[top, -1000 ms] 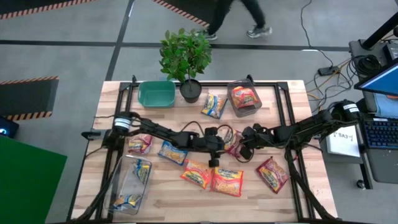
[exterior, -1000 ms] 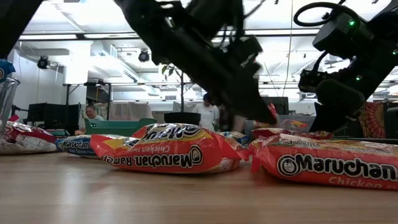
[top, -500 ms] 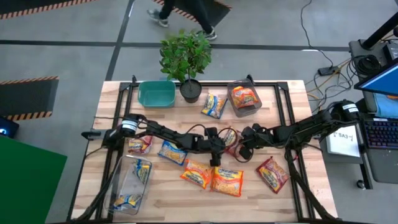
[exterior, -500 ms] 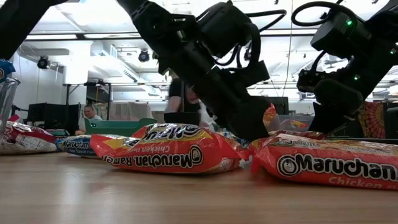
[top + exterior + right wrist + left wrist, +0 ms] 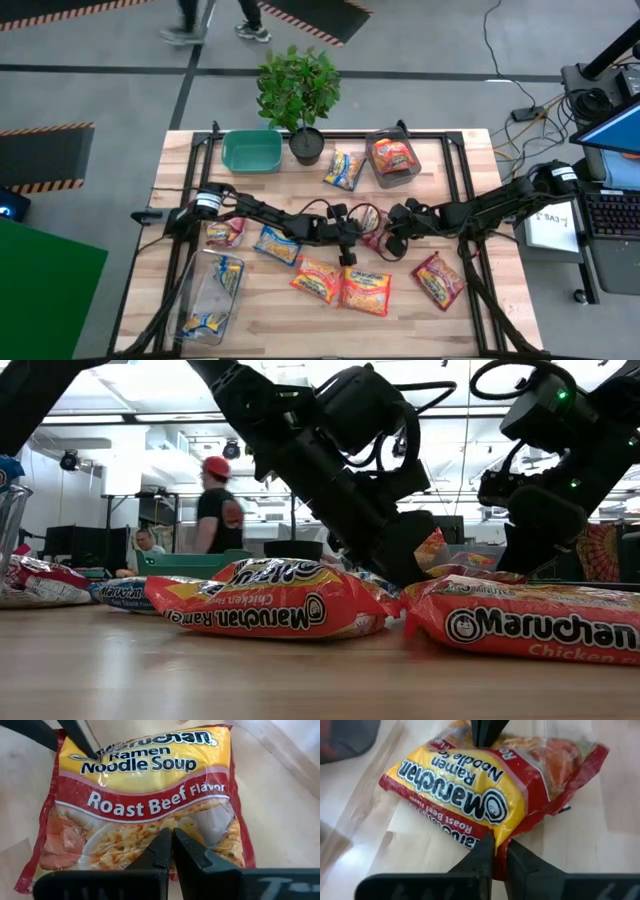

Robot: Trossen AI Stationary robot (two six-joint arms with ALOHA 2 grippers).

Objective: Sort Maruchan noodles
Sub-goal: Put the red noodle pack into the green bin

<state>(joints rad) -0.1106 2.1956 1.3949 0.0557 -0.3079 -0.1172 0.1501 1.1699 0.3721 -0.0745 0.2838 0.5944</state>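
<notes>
Left tool (image 5: 494,851), mid-frame in the high view, has lowered and pinched shut on the edge of the red roast beef packet (image 5: 485,795). Person (image 5: 215,505) behind the desk has walked leftward across the background.

even overhead light on the table (image 5: 470,320), arms (image 5: 300,450) backlit dark by ceiling glare, nearest wood perhaps blurred.

glossy plastic packet (image 5: 470,795), pale wood table (image 5: 600,830)
</notes>
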